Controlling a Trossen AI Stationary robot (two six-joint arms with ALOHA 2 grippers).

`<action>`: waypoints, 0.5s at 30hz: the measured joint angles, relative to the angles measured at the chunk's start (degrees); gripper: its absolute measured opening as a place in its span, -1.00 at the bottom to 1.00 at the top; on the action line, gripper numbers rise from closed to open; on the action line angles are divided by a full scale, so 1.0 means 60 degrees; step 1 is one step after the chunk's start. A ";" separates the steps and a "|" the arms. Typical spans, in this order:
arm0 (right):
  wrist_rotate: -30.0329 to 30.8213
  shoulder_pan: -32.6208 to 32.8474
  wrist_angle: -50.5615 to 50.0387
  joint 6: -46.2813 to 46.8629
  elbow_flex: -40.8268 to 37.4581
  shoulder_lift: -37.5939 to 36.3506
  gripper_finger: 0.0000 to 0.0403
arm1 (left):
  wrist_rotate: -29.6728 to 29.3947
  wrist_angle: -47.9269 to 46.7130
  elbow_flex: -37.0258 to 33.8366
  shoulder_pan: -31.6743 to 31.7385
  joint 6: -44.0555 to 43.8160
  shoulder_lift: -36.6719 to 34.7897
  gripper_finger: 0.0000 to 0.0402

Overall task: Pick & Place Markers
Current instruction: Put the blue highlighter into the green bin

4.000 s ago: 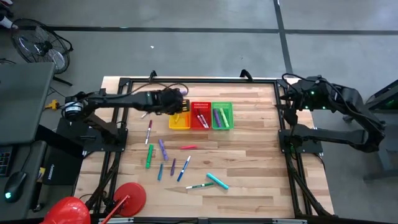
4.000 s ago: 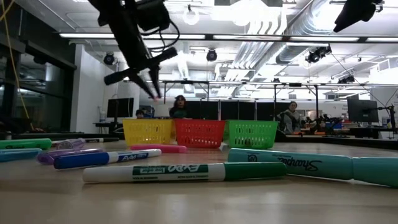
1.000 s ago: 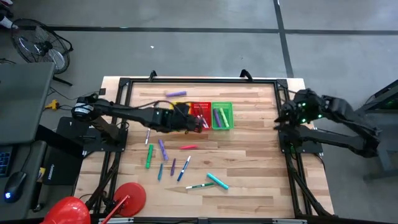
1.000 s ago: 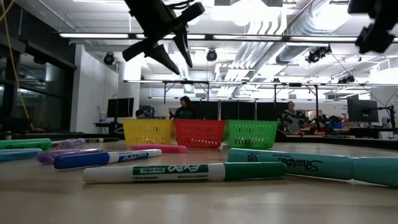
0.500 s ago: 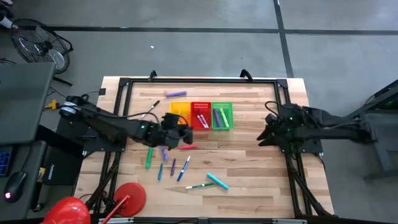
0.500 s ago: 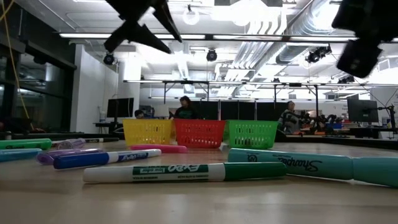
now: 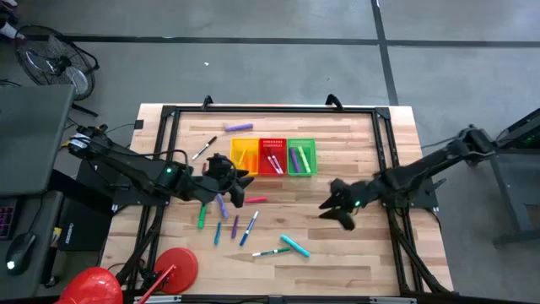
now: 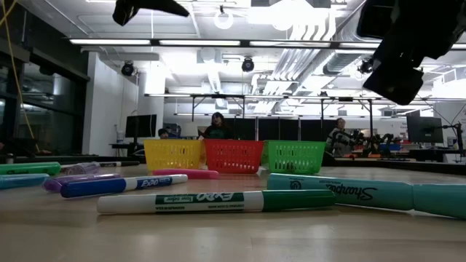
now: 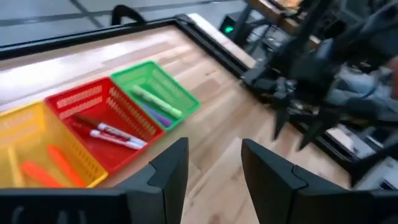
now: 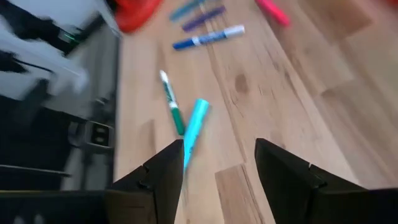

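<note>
Loose markers lie on the near-left part of the wooden table: pink (image 7: 256,200), green (image 7: 202,215), purple (image 7: 221,204), blue (image 7: 249,230), teal (image 7: 294,246) and a green-and-white one (image 7: 270,252). A purple marker (image 7: 239,127) lies at the far edge. More markers sit inside the yellow (image 7: 243,156), red (image 7: 272,157) and green (image 7: 301,158) baskets. My left gripper (image 7: 236,184) hovers open just near of the yellow basket, above the loose markers. My right gripper (image 7: 329,208) hovers open right of the pile, its wrist view showing the teal marker (image 10: 194,127).
A black frame (image 7: 270,110) runs around the tabletop. A red round object (image 7: 175,268) sits at the near-left corner. Bare wood (image 7: 354,143) lies between the green basket and the right edge. People stand in the room beyond the table (image 8: 216,125).
My left gripper has drawn back from over the red basket toward the near edge and the left. My right arm has swung in from the right edge toward the table's middle and near side, stretching out over the wood. The markers and baskets have stayed put.
</note>
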 joint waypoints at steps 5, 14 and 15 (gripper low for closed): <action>0.0619 0.0625 -0.0489 0.0003 0.1872 0.2296 -0.08 | 0.0756 0.0019 -0.0003 0.0024 0.0684 -0.0234 -0.27; 0.0304 0.0825 -0.4816 0.0872 0.5887 0.5904 -0.08 | 0.1524 0.0083 -0.0003 0.0024 0.1140 -0.0266 -0.27; 0.0200 0.0825 -0.5167 0.0897 0.6276 0.6249 -0.08 | 0.1547 0.0167 -0.0003 0.0024 0.1226 -0.0266 -0.27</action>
